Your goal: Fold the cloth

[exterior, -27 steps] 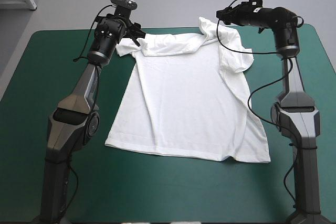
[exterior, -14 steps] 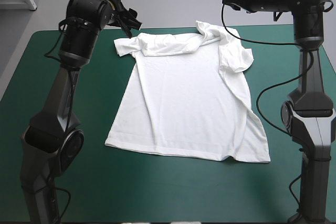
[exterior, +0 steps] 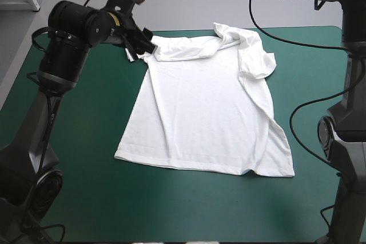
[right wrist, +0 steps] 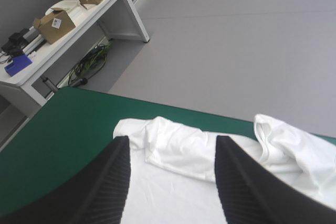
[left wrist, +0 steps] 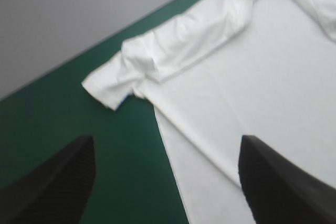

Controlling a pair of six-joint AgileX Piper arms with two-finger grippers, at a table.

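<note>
Both arms have climbed since the earlier frames, while the garment has kept its place. On the left, the left end effector (exterior: 140, 43) has moved upward and now hangs raised over the tip of the near-side sleeve. Its black fingers (left wrist: 58, 182) are spread wide apart, released and empty (left wrist: 167, 139).

The white T-shirt (exterior: 200, 107) lies spread on the desk (exterior: 171, 210) with its teal-green cover, hem toward the near edge. Its collar end is doubled over into a soft band along the far edge (left wrist: 252, 77). The sleeve on the right side is crumpled back onto the body.

At the right, the right end effector (right wrist: 172, 140) is high above the far edge, its fingers parted and holding nothing, looking down on the folded band (right wrist: 178, 150).
</note>
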